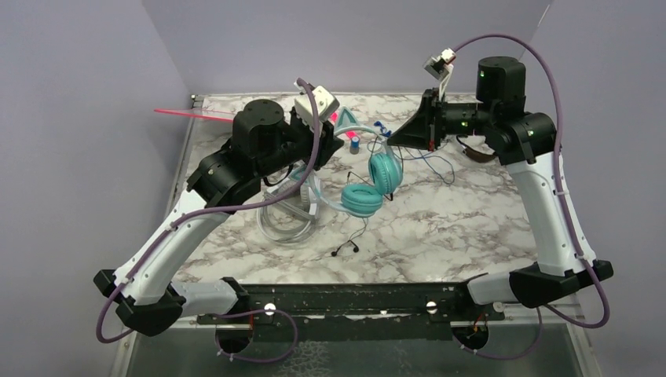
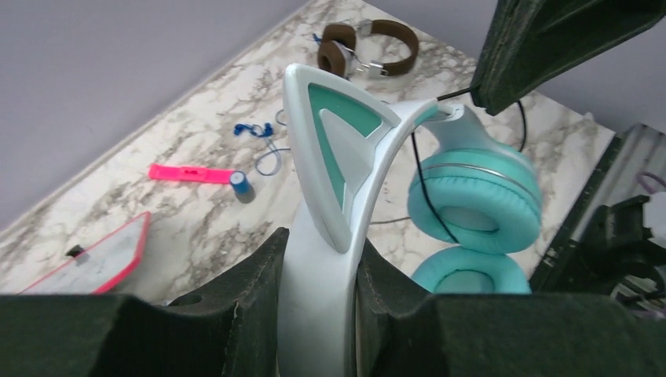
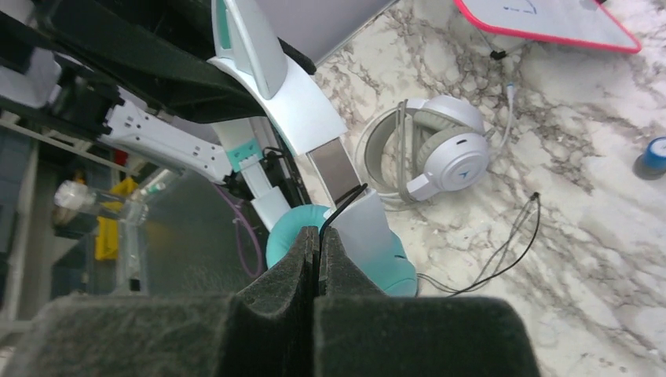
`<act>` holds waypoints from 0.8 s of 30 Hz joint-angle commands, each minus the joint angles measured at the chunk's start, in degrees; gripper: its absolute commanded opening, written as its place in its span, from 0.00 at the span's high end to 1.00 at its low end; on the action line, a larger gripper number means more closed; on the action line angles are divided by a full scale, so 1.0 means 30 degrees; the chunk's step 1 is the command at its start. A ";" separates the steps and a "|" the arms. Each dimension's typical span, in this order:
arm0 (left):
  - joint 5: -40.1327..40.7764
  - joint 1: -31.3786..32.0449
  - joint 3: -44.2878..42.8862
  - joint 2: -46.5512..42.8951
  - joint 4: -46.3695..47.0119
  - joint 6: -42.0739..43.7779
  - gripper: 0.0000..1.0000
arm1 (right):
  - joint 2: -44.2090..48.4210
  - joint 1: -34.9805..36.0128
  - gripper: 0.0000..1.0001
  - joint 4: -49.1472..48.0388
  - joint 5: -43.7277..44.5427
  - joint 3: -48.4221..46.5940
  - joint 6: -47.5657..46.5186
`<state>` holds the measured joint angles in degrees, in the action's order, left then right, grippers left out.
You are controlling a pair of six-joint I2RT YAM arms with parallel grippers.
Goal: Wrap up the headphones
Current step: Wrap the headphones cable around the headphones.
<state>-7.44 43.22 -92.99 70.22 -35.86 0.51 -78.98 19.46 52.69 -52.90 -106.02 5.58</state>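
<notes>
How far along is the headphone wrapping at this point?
Done: the white-grey headphones, with their cord wound round them. In hand: the left gripper has its fingers clamped on the headband of the teal headphones, while the right gripper, shut, pinches their black cord, whose tail trails loose across the table. Left: winding that cord, then the brown headphones, lying untouched.
</notes>
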 commanded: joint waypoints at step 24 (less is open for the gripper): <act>0.8669 0.0387 0.7411 -0.2764 1.6612 -0.1133 1.00 | 0.3033 0.1081 0.89 -1.7386 0.2267 1.0650 1.6823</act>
<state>11.92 44.38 -69.97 62.96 -1.67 3.53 -71.20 21.06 5.76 -50.19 -74.56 54.65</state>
